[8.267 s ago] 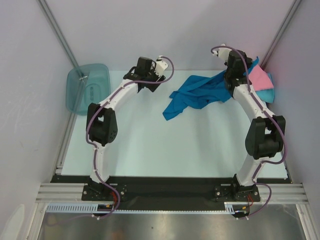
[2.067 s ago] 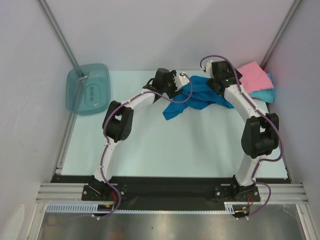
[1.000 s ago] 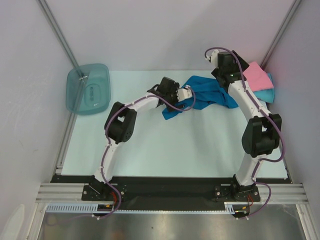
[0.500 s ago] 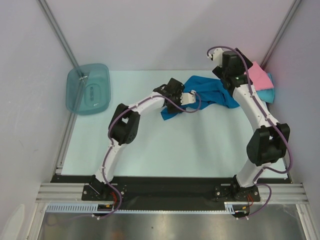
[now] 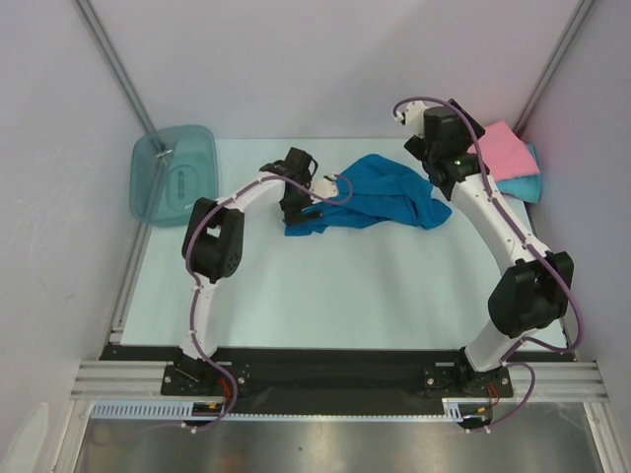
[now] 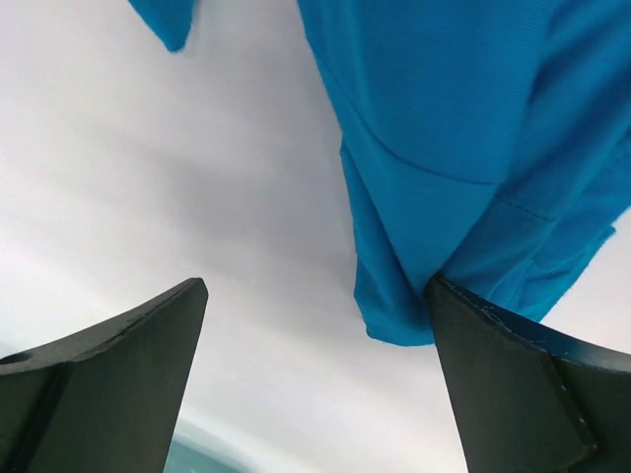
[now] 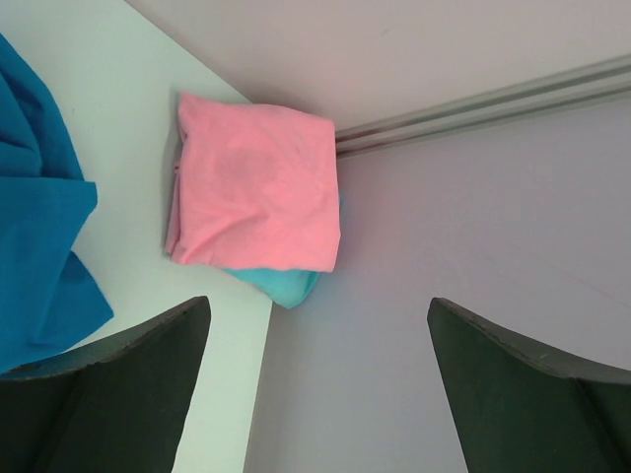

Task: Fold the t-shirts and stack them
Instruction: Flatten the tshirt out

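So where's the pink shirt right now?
In the overhead view, the pink shirt lies folded in the table's far right corner, on top of the turquoise shirt.

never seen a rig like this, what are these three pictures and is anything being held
Two robot arms stand at the near edge of a table. The wide picture comes from a fixed camera above; the other two from a camera on each wrist, looking out between its fingers. A crumpled deep blue t-shirt lies mid-table; far right, a folded pink t-shirt rests on a turquoise t-shirt; a teal bin sits far left. The left end effector and right end effector are both open, holding nothing.
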`<state>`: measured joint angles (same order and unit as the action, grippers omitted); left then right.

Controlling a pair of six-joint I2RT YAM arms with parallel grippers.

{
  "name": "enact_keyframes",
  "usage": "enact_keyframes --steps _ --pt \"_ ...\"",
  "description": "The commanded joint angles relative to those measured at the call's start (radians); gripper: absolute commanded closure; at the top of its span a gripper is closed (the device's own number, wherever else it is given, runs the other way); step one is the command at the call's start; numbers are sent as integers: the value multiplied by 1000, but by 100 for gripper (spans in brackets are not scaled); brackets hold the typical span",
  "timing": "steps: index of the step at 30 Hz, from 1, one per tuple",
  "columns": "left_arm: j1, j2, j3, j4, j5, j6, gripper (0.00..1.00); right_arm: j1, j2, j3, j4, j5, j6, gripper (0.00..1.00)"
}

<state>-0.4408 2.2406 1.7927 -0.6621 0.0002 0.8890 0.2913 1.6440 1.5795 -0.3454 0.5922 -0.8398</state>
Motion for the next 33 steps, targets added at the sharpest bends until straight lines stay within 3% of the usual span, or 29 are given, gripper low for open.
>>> enact_keyframes --steps 1,10,15,21,28,30,33 --pt "48 -26 -29 -159 -132 10 0 6 8 33 28 27 -2 0" --pt "215 -95 -171 -168 -201 -38 0 6 11 21 26 23 -2 0" --pt "264 -180 -152 -180 -122 -82 0 8 25 13 14 20 7 0" --pt "209 -228 97 -293 42 -102 0 14 66 20 -79 -43 59 0" --pt "145 -159 445 -304 211 -198 0 -11 132 27 -314 -314 192 1" --pt "128 -119 520 -272 189 -209 0 -14 145 31 -407 -385 176 10" --pt "102 -92 510 -202 120 -217 0 11 132 10 -476 -466 119 20"
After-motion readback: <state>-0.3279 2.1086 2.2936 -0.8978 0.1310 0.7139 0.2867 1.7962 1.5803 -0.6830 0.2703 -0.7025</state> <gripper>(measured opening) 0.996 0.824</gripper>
